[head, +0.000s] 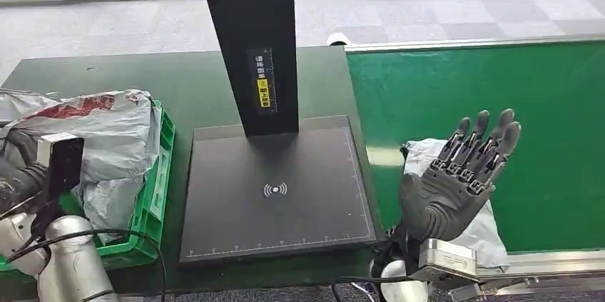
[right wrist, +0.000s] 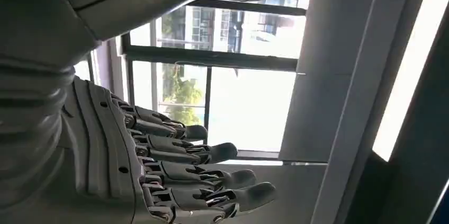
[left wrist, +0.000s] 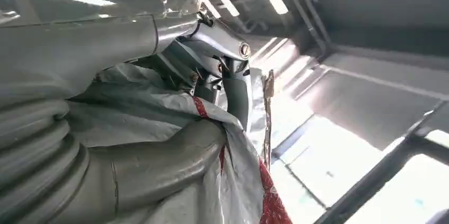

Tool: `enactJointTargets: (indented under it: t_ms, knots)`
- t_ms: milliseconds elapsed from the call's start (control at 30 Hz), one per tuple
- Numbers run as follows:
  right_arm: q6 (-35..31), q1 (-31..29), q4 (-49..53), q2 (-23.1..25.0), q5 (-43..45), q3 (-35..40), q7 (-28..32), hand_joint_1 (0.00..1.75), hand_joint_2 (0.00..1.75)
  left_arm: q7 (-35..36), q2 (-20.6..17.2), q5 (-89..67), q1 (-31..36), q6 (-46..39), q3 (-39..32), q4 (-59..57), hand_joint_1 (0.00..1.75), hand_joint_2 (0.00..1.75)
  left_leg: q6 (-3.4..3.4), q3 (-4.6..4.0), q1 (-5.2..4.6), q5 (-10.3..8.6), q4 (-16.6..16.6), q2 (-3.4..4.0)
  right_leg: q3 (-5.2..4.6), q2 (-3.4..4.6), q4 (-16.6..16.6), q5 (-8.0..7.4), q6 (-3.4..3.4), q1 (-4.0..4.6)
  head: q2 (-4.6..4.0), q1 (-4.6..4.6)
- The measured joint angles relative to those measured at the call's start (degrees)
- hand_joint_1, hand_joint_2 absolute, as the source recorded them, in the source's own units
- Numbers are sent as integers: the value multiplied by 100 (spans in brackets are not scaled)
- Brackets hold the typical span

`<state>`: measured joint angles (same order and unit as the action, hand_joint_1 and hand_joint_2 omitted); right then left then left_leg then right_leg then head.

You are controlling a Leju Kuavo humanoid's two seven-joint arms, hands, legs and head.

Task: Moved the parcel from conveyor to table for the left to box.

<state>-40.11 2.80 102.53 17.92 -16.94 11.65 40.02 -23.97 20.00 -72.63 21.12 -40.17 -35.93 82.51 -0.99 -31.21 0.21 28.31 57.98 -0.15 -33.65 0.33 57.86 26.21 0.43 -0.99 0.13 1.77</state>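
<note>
A grey plastic parcel with red print point(head: 107, 131) lies on top of the green box point(head: 153, 202) at the table's left. My left hand point(head: 18, 173) grips its near edge. In the left wrist view, the thumb point(left wrist: 159, 166) and fingers point(left wrist: 233, 81) pinch the crumpled grey film point(left wrist: 132, 107). A second, whitish parcel point(head: 428, 155) lies on the green conveyor point(head: 499, 95) near its front edge. My right hand point(head: 456, 180) hovers just above it, fingers straight and spread, holding nothing. The right wrist view shows that hand point(right wrist: 174, 171) open against the windows.
A black scanner stand point(head: 250, 45) rises from a flat black base plate point(head: 275, 188) in the middle of the dark green table point(head: 143, 81). The conveyor's metal rail point(head: 542, 263) runs along the front right. Grey carpet lies beyond.
</note>
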Motion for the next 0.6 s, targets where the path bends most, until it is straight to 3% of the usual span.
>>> enactJointTargets:
  t_ms: [133, 533, 567, 600]
  knots:
    - [0, 0, -2, 0, -11, -2, 0, 0, 175, 548, -31, 3, -1, 0, 0, -205, 175, 175, 0, -1, 0, 0, 0, -1, 1, -1, 0, 0, 0, 2, 0, 0]
    - [0, 0, -2, 0, -18, -4, 0, 0, 175, 1035, -162, 245, -18, 0, 0, -588, 175, 175, 0, -3, 0, 0, 0, -1, 0, -1, 0, 0, 0, 5, 0, 0]
    - [0, 0, -2, 0, -18, -7, 0, 0, 175, 1042, -177, 247, -19, 0, 0, -607, 108, 175, 0, -3, 0, 0, 0, -1, 0, -1, 0, 0, 0, 5, 0, 0]
    - [0, 0, -2, 0, -18, -7, 0, 0, 175, 1053, -186, 247, -19, 0, 0, -629, 0, 175, 0, -3, 0, 0, 0, -1, 0, -1, 0, 0, 0, 4, 0, -2]
